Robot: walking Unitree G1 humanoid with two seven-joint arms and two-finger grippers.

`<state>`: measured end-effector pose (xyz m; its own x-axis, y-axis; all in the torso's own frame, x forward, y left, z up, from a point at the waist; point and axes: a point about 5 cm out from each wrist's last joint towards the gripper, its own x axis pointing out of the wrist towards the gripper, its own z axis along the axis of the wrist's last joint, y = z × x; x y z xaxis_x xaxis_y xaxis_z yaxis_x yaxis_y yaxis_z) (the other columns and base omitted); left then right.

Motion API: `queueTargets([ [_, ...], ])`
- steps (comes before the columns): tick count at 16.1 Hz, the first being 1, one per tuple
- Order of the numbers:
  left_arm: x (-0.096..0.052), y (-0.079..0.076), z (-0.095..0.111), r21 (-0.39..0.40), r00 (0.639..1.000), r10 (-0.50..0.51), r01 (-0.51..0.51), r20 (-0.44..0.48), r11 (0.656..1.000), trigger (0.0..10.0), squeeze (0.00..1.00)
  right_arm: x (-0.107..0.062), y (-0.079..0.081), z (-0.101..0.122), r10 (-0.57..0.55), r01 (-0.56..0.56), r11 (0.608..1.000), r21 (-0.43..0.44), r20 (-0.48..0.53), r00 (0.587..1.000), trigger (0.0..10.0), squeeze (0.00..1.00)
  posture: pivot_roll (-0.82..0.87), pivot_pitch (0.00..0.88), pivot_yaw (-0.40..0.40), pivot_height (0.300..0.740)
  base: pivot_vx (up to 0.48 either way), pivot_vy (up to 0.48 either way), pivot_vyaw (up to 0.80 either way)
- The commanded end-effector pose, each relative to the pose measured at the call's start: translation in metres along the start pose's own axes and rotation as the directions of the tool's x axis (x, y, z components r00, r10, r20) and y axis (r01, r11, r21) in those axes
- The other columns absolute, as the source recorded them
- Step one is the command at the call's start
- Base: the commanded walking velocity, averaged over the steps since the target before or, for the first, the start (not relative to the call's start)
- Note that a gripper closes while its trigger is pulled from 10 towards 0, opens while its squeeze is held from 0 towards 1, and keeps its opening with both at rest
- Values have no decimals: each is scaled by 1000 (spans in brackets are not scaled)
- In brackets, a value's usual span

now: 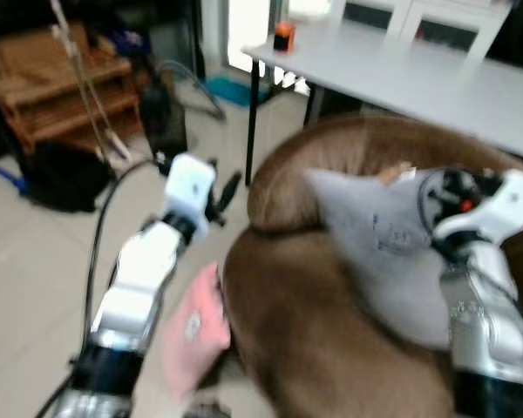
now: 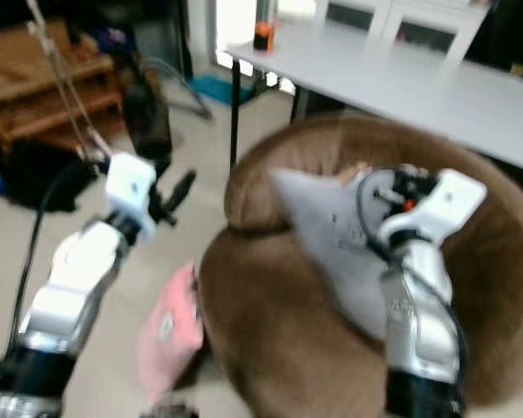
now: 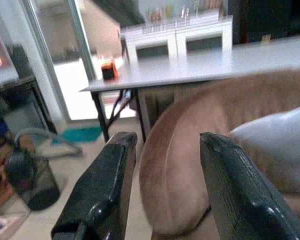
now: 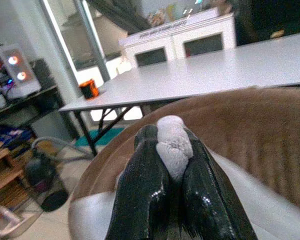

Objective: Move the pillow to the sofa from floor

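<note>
Your right gripper (image 4: 172, 165) clenches the grey pillow (image 1: 379, 248) on the sofa (image 1: 314, 340) (left gripper (image 3: 162, 187) released); release remains.

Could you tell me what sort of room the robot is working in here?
Probably a home living area: a brown sofa with a grey pillow on it, a pink pillow on the tiled floor, and a long grey table behind.
</note>
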<state>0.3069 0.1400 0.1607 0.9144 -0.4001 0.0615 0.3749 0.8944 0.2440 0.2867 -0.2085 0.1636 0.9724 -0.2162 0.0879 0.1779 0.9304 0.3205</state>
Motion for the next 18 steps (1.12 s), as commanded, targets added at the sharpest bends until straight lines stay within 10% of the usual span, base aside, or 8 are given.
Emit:
queueTargets([
  [1,1,-4,-1,-21,1000,-11,10,-12,1000,10000,0,1,-3,14,-6,7,1000,-8,66,998,10000,0,100,27,-52,740,0,0,0],
  [18,-10,-1,-7,19,999,-10,11,-37,1000,10000,0,7,25,13,153,-153,988,16,16,988,10000,0,111,51,-95,740,0,-121,0],
])
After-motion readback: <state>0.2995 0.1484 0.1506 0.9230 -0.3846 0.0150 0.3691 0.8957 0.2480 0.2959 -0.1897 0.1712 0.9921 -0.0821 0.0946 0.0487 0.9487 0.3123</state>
